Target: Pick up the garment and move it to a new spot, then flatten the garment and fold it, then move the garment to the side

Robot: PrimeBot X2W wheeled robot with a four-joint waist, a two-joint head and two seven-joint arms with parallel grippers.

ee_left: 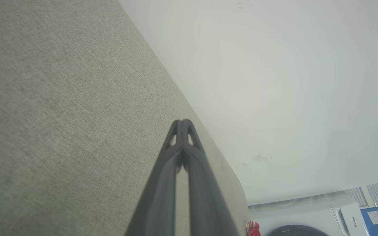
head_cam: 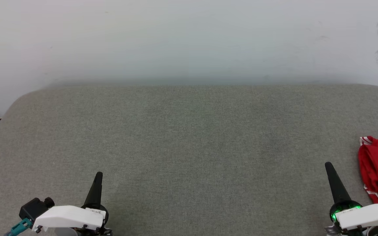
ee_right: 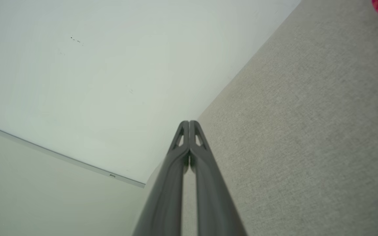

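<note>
down at seven o'clock in my head view sits my left claw (head_cam: 98,174), clenched, both dark fingers pressed into one spike aiming toward twelve, nothing pinched between them. my left wrist view agrees: the tips meet flat, with a slit of daylight lower down the fingers. a teal plug (head_cam: 20,226) hangs off that wrist at the bottom edge.

sweeping across, the grey fabric tabletop (head_cam: 189,147) runs from nine o'clock to three, its rounded far corners against the pale wall (head_cam: 189,39).

over at five o'clock, my right claw (head_cam: 328,164) is clenched too, empty, leaning a touch toward eleven, a green light (head_cam: 341,209) glowing at its base. my right wrist view has those tips closed on each other above bare fabric.

and there it is at four o'clock: the red garment (head_cam: 377,167), folded into a bundle at the table's right edge, cut off by the frame, striped white-and-red trim peeking at its top and bottom. it lies just beside my right claw, not touching it.
</note>
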